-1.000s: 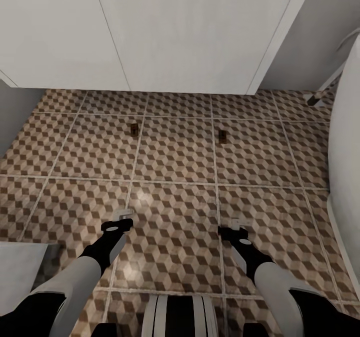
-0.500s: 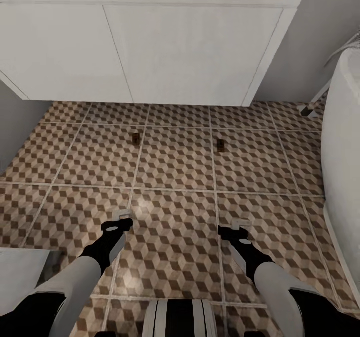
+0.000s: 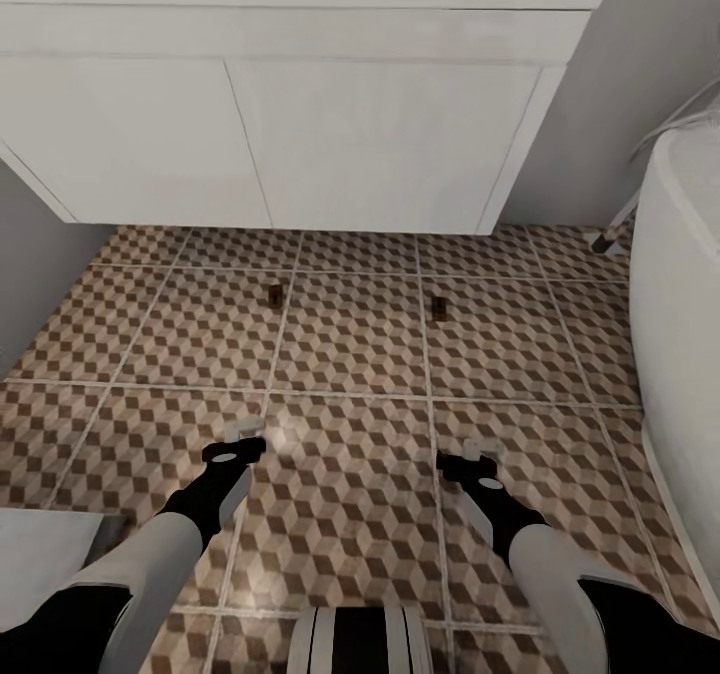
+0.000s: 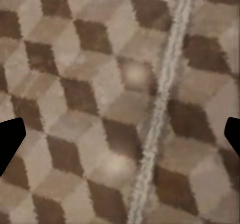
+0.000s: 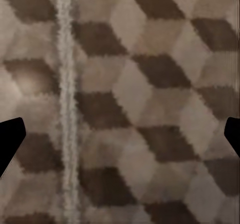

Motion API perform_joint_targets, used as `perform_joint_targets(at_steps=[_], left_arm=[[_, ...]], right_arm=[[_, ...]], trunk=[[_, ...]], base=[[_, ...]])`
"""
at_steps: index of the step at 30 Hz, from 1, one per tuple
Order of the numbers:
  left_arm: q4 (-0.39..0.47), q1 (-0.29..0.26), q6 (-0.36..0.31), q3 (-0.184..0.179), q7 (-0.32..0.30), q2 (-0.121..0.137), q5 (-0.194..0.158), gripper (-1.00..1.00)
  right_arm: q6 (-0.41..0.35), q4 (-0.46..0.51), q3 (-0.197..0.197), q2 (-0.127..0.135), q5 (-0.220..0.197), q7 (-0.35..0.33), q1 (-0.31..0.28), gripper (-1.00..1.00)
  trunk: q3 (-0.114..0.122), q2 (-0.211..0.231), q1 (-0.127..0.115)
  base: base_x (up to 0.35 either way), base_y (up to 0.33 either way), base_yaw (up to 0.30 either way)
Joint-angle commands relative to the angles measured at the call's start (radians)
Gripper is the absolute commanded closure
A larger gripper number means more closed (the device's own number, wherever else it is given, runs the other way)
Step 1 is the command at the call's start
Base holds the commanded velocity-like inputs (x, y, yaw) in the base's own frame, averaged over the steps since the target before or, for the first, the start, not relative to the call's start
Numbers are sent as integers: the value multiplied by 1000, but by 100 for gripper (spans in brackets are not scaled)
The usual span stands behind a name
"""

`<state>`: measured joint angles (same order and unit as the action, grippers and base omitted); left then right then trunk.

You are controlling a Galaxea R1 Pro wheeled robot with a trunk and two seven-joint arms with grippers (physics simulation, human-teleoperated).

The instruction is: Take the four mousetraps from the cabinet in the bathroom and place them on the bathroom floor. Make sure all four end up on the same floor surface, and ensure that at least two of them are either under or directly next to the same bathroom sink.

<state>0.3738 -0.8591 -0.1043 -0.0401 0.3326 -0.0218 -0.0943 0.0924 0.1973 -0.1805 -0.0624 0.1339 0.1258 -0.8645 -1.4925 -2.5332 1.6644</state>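
Two mousetraps lie flat on the bathroom floor (image 3: 350,334) well ahead of my grippers: one mousetrap (image 3: 272,296) ahead of my left gripper (image 3: 236,449), the other mousetrap (image 3: 438,306) ahead of my right gripper (image 3: 470,466), each on its own tile, beside a grout line. Both sit near the foot of the sink (image 3: 300,104), the wide white vanity with plain door panels, a little out from its front edge and not beneath it. I judge that these two meet the demand that at least two traps be next to the same sink, though whether they count as directly next to it I cannot say for sure. That makes about half the job done: two traps are down on the tiled floor and, as far as I can see, two more are left to fetch from the cabinet. My left gripper hangs over bare tiles with its jaws spread wide and nothing between them; in the left wrist view the dark fingertips (image 4: 10,141) sit at the far edges, with patterned tile and a grout line between. My right gripper is likewise released and empty, its fingertips (image 5: 10,139) apart over the floor. To the right of my right gripper rises the white bathtub (image 3: 685,354), and a grey wall (image 3: 40,264) stands off to the left.
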Motion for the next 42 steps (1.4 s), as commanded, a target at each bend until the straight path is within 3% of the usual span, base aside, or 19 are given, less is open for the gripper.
perform_joint_targets(at_steps=[1, 42], left_arm=[[2, 0, -5, -4, 5, 0, -10, -100], [-3, 0, -5, -3, 1, 4, -10, -100]], right_arm=[[3, -1, -8, -1, 10, 4, 0, -100], [4, -1, -7, 3, 10, 14, 0, -100]], trunk=[[3, 0, -1], [162, 10, -19]], base=[[0, 0, 0], [0, 0, 0]])
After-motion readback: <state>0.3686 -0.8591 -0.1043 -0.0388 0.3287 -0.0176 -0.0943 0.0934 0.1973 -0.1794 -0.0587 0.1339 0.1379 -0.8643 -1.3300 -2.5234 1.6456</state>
